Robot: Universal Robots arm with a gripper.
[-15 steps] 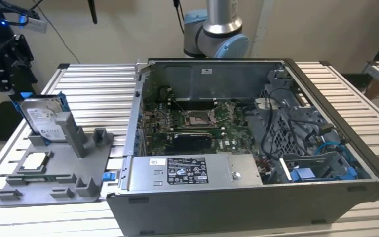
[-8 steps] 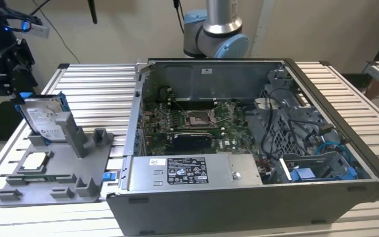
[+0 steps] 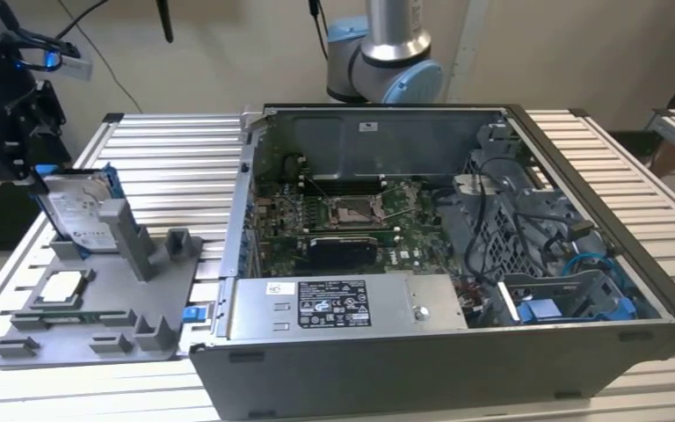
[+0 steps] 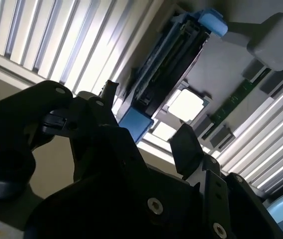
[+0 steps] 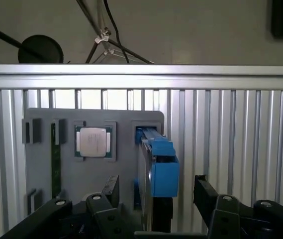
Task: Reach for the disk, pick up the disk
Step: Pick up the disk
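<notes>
The disk (image 3: pixel 80 211) stands on edge in a slot of the grey fixture (image 3: pixel 115 290) at the exterior view's left; it is a silver drive with a white label in a blue bracket. My gripper (image 3: pixel 21 171) hovers at its upper far end. In the first wrist view the gripper (image 5: pixel 156 191) is open, one black finger (image 5: pixel 111 186) on each side of the disk's blue end (image 5: pixel 163 172), with gaps on both sides. The second wrist view shows the same: the disk (image 4: pixel 166 69) runs edge-on between the spread fingers of the gripper (image 4: pixel 146 112).
A small square silver chip (image 3: pixel 62 288) (image 5: pixel 92 142) and a green memory stick (image 5: pixel 55 159) lie in the fixture beside the disk. An open computer case (image 3: pixel 431 264) fills the slatted table's middle and right. Grey posts (image 3: pixel 127 237) rise next to the disk.
</notes>
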